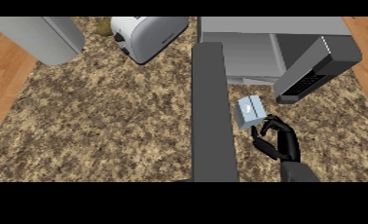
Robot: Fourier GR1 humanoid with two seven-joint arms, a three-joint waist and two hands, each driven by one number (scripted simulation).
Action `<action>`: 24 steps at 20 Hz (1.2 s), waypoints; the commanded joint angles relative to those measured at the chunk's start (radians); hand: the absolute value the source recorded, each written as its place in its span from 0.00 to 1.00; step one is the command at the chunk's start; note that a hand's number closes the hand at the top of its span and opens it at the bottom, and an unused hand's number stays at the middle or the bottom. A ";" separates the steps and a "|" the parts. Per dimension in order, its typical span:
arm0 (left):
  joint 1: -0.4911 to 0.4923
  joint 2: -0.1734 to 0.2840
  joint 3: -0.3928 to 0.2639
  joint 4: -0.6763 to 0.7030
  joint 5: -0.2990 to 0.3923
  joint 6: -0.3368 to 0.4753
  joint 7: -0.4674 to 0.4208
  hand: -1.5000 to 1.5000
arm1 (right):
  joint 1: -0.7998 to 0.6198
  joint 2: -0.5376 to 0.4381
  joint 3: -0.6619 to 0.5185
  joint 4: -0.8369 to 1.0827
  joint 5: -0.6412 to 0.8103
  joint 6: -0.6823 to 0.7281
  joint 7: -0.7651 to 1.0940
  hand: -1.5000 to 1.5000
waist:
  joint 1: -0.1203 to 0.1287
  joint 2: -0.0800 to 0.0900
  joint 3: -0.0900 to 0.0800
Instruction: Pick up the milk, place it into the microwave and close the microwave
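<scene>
The milk (251,110), a small pale blue and white carton, sits on the speckled counter (108,121) just in front of the microwave (251,47). The microwave stands at the back right with its cavity showing. Its grey door (212,116) is swung wide open and reaches toward me as a long slab left of the carton. My right hand (279,139) comes in from the lower right, just below and right of the milk. Its fingers (271,121) are relaxed and curved, touching the carton's near corner, with the thumb apart and not closed round it. My left hand does not show.
The microwave's dark control panel (316,67) juts out at the right of the cavity. A white toaster (147,35) stands at the back centre-left, and a large grey appliance (43,38) at the back left. Wooden floor (14,72) borders the counter's left edge.
</scene>
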 commanded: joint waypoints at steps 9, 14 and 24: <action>0.017 -0.005 0.046 -0.036 0.061 0.009 0.032 0.00 | -0.094 0.037 0.034 0.046 0.037 0.041 -0.092 1.00 | 0.000 0.003 0.010; -0.023 0.022 0.047 0.043 0.057 -0.039 0.040 0.00 | -0.175 -0.035 0.014 0.099 0.048 0.044 -0.060 1.00 | 0.006 0.009 0.011; -0.057 -0.031 0.031 0.054 -0.007 -0.057 0.052 0.00 | -0.393 -0.056 -0.005 0.133 0.053 -0.033 0.108 1.00 | 0.018 0.013 0.010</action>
